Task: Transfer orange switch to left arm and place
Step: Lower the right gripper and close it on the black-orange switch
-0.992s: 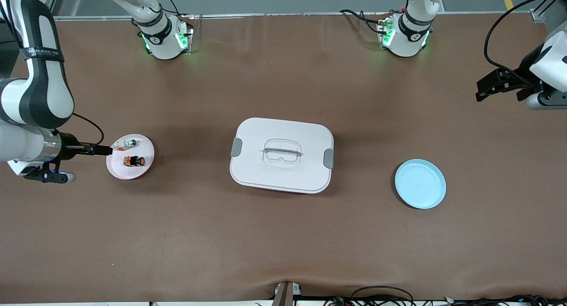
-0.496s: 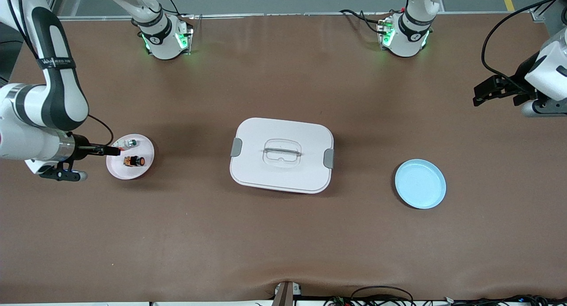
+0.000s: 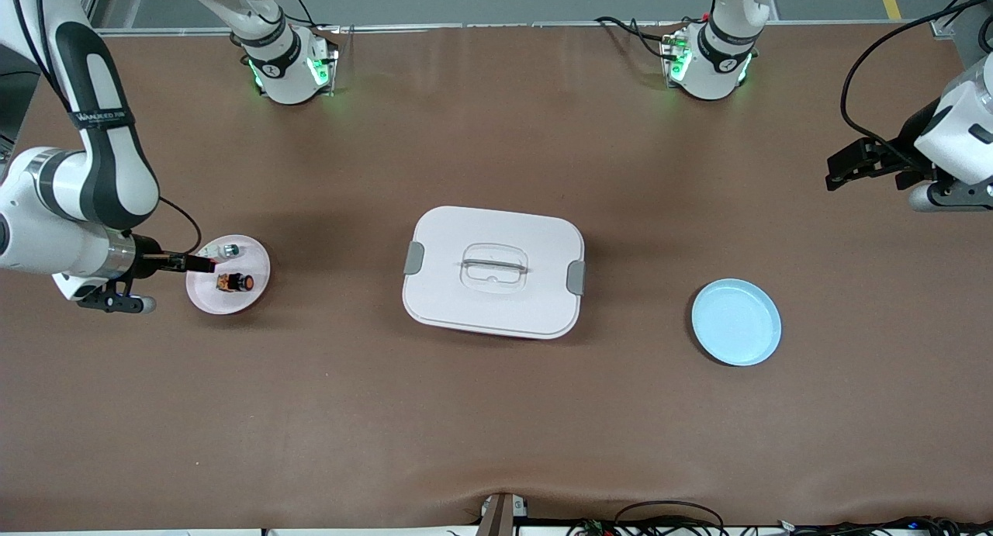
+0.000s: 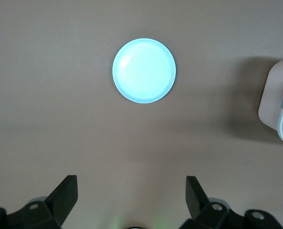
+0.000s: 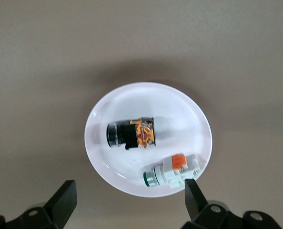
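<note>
Since the earlier frames, the right arm has swung its elbow inward and carried the right gripper [image 3: 203, 264] a little farther over the rim of the pink plate [image 3: 252, 294]; the left gripper [image 3: 847, 164] has drifted slightly toward the box end of its corner.

Right gripper: fingers spread wide, nothing between them, as the right wrist view shows, with the two black tips [image 5: 64, 198] straddling the plate's edge. It hovers over the plate, not yet down on any part.

Left gripper: released, empty, hanging over bare table at the left arm's end, with the blue plate [image 4: 144, 70] ahead of it. This arm waits.

Orange switch [image 5: 131, 133]: lies on its side in the pink plate, untouched. Short cylinder, glossy black barrel, with an orange and black patterned body. Beside it on the same plate lies a white-grey part [image 5: 172, 173] with a green ring end and a small orange tab.

Box [image 3: 493, 271]: white, smooth plastic, rounded corners, grey clips on two sides, recessed handle on the lid. It stands between the two plates.

Progress, as judged: nothing is transferred yet. Grasp, lift, handover clear of the box and placing presumably on the blue plate all remain.

Table [image 3: 496, 427]: matte brown covering, faint creases.
</note>
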Robot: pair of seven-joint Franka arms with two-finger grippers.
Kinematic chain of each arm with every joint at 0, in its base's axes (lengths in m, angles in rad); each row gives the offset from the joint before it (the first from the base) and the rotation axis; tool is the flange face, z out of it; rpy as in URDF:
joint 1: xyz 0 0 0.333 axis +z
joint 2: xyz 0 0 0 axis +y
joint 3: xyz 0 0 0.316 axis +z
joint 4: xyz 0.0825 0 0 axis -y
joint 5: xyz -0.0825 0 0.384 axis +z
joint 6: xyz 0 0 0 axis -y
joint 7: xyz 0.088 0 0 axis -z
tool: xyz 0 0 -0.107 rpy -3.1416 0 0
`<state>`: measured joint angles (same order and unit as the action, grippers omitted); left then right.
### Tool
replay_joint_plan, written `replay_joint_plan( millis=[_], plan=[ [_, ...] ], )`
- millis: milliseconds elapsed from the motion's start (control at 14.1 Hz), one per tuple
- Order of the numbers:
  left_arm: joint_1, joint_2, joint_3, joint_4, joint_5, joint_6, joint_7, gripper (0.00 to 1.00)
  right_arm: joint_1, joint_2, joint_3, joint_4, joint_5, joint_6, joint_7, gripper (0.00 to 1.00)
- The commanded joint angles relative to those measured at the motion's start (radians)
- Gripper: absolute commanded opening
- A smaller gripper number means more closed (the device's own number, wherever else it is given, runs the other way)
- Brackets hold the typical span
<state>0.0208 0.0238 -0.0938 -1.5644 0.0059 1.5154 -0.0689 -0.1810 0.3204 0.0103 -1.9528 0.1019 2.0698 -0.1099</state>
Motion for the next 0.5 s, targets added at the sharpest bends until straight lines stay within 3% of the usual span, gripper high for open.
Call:
replay_joint_plan(
  millis=[0, 425],
  plan=[
    [0.001, -0.004, 0.000, -0.011, 0.016, 0.008, 0.021, 1.00, -0.009, -0.014, 0.013, -0.024, 0.027, 0.042, -0.028, 1.00],
    [0.002, -0.004, -0.001, -0.012, 0.016, 0.009, 0.021, 1.00, 0.029, 0.046, 0.013, -0.069, 0.018, 0.200, -0.053, 1.00]
  ],
)
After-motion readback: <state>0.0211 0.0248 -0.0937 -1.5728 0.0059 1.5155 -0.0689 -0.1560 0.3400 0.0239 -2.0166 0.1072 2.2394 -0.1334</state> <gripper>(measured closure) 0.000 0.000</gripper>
